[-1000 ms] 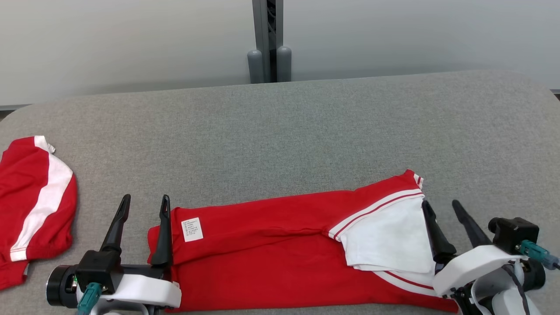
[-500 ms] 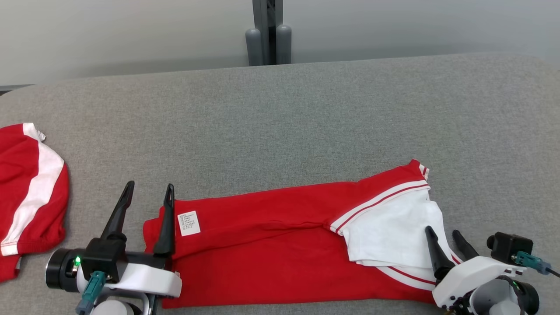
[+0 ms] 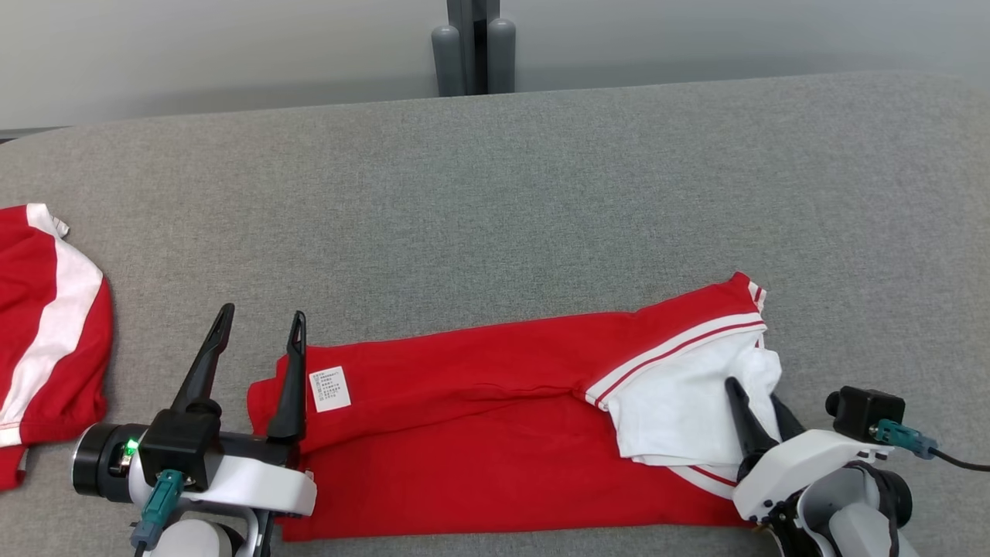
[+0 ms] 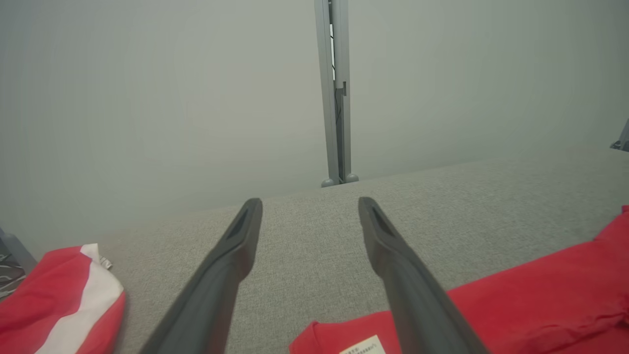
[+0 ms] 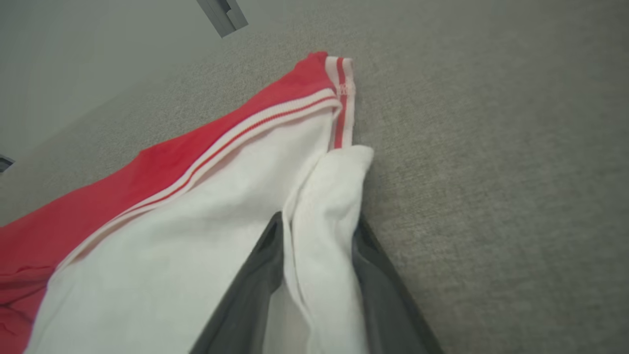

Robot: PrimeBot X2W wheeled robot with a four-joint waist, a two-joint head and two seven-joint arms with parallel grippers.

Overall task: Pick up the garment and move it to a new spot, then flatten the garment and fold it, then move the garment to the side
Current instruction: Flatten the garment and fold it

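Note:
The red garment [image 3: 479, 418] lies as a long folded strip along the near edge of the grey table [image 3: 495, 201], its white label at the left end. Its right end is white with red stripes [image 5: 206, 162]. My right gripper [image 3: 752, 391] is at that end, its fingers closing on a raised fold of the white cloth [image 5: 324, 206]. My left gripper [image 3: 261, 312] stands open at the garment's left end, its right finger over the red edge near the label and its left finger over bare table. The left wrist view shows that gripper [image 4: 309, 201] with nothing between its fingers.
A second red and white garment [image 3: 46, 333] lies bunched at the table's left edge, close to my left arm. A grey post [image 3: 473, 46] stands behind the table against the pale wall. Bare grey cloth stretches across the far half of the table.
The camera has tilted, shifting the whole picture. My right gripper has moved down onto the white end and its fingers are closing around a fold. The left gripper holds its place.

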